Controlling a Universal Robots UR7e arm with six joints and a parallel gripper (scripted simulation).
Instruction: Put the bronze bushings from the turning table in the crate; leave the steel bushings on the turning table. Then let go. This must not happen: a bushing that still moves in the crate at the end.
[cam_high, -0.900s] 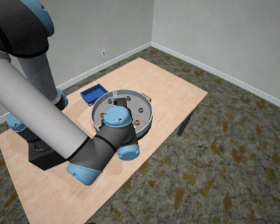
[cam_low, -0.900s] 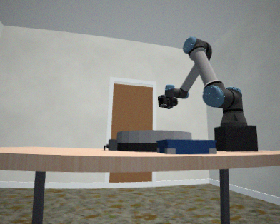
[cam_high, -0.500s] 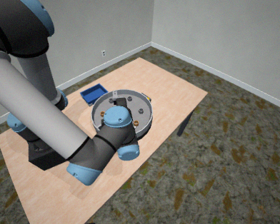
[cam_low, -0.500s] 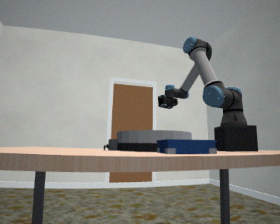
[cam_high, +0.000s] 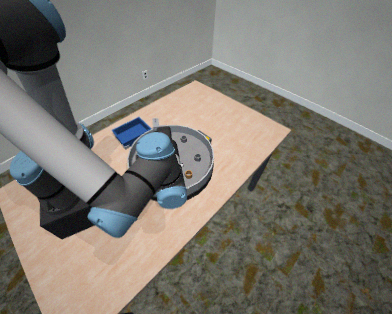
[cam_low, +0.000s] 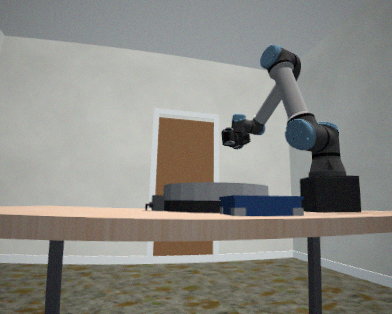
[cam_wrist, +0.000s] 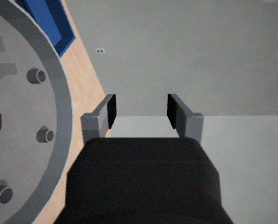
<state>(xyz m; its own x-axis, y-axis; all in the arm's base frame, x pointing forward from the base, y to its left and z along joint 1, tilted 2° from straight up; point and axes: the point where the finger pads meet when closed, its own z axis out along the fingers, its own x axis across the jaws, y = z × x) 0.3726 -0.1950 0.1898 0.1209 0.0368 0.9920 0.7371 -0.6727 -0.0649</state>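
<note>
The turning table (cam_high: 187, 151) (cam_low: 215, 190) (cam_wrist: 64, 110) is a round grey tray with a raised rim. A bronze bushing (cam_high: 188, 172) lies on it, near the front rim. Steel bushings (cam_high: 184, 139) (cam_high: 197, 157) (cam_wrist: 36, 76) (cam_wrist: 45, 135) (cam_wrist: 5, 194) stand on it too. The arm hides part of the table in the top view. The blue crate (cam_high: 131, 132) (cam_low: 261, 206) (cam_wrist: 46, 22) stands beside the turning table; no bushing shows in its visible part. My gripper (cam_wrist: 141, 104) is open and empty, high above the turning table and tilted, with the wall beyond its fingers.
The wooden table top (cam_high: 240, 130) (cam_low: 100, 227) carries the turning table, the crate and the black robot base (cam_high: 65, 220) (cam_low: 330, 194). A grey finger of my gripper shows between crate and turning table in the top view. A yellow-marked part (cam_high: 208, 138) sits at the turning table's outer side.
</note>
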